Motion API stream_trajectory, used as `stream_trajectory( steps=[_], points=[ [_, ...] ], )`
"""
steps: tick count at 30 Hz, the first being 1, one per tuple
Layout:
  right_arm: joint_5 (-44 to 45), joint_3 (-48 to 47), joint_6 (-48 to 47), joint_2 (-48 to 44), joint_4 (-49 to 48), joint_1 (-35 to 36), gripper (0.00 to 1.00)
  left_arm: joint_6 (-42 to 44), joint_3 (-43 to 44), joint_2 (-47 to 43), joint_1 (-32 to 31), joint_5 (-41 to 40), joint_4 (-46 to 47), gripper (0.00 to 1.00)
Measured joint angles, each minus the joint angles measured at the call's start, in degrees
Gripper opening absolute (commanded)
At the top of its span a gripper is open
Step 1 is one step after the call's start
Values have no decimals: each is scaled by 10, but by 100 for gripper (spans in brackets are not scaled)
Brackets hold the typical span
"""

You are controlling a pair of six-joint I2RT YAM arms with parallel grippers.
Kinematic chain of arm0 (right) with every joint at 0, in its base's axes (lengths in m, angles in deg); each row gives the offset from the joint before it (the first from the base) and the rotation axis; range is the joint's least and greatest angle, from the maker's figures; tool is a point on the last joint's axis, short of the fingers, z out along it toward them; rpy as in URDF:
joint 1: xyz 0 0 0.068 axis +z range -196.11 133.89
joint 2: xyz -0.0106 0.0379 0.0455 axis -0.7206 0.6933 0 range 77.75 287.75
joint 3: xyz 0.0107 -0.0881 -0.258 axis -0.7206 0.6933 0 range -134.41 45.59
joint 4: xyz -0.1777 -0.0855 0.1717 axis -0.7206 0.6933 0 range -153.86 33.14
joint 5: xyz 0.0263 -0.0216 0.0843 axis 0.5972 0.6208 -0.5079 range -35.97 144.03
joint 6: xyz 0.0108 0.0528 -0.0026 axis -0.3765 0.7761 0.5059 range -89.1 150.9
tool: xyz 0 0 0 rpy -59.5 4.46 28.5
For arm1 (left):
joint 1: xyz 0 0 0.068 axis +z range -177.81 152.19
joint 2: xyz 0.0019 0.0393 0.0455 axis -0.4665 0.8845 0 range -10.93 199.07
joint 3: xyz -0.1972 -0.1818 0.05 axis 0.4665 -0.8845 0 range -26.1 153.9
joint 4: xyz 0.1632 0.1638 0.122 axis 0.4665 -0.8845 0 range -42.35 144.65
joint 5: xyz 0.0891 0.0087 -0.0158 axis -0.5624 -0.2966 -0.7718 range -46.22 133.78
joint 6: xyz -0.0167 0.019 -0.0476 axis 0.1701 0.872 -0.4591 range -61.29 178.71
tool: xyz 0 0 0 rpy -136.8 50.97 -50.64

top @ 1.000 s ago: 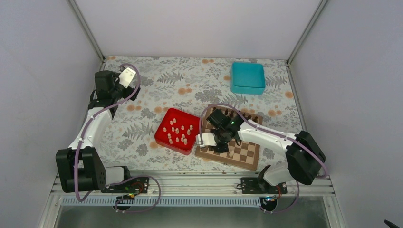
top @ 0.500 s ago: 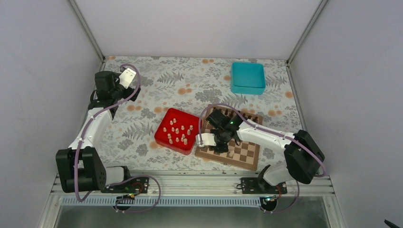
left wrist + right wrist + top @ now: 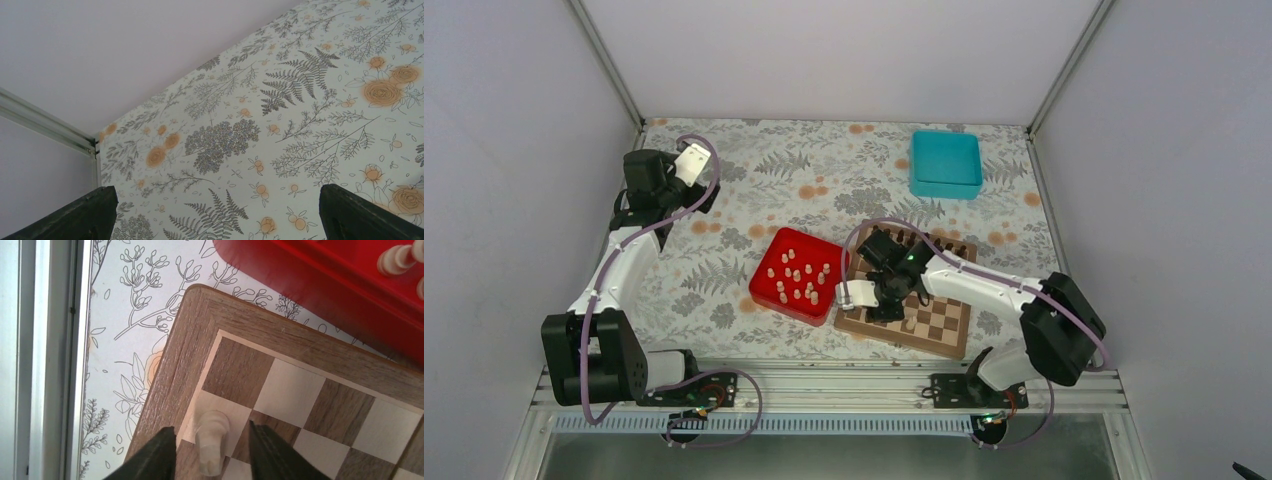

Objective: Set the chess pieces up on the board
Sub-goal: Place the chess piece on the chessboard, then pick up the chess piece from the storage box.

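The wooden chessboard (image 3: 939, 322) lies at the front right; its left corner shows in the right wrist view (image 3: 200, 335). My right gripper (image 3: 882, 305) hovers over the board's left edge, fingers spread. In the right wrist view one pale chess piece (image 3: 212, 441) stands on a light edge square between the open fingers of the gripper (image 3: 212, 460), touching neither. Several pale pieces (image 3: 796, 280) stand in the red tray (image 3: 766, 292). Dark pieces (image 3: 911, 240) line the board's far edge. My left gripper (image 3: 692, 165) is open and empty at the far left, over bare cloth (image 3: 215, 210).
A teal box (image 3: 945, 163) sits at the back right. The red tray touches the board's left edge and shows in the right wrist view (image 3: 320, 280). The table's metal edge rail (image 3: 50, 360) runs just in front of the board. Walls enclose the floral cloth.
The right gripper has opened partway over the board's left edge. The left arm has not moved.
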Motion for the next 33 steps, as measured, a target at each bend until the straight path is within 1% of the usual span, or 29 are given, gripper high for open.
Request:
stream_trajectory(
  steps=[3, 6, 9, 12, 15, 19, 25, 28, 33],
  points=[
    [2, -6, 2, -5, 6, 0, 48, 0, 0, 0, 0, 0, 0, 100],
    [3, -34, 2, -21, 25, 0, 49, 0, 0, 0, 0, 0, 0, 100],
    [11, -94, 2, -31, 38, 0, 49, 0, 0, 0, 0, 1, 0, 100],
    [22, -180, 2, -13, 47, 0, 47, 0, 0, 0, 0, 4, -3, 100],
    [29, -284, 3, 50, 47, 0, 46, 0, 0, -4, 0, 6, -10, 100],
    [31, -376, 7, 155, 45, 3, 44, 0, 0, -19, 0, 6, -13, 100],
    [31, -416, 3, 263, 53, 29, 43, 0, 0, -27, 0, 20, -14, 100],
    [31, -425, 0, 297, 57, 47, 42, -2, 1, -26, 0, 32, -14, 100],
    [31, -435, -4, 329, 56, 63, 38, -5, 3, -24, 0, 44, -14, 100]
  ],
)
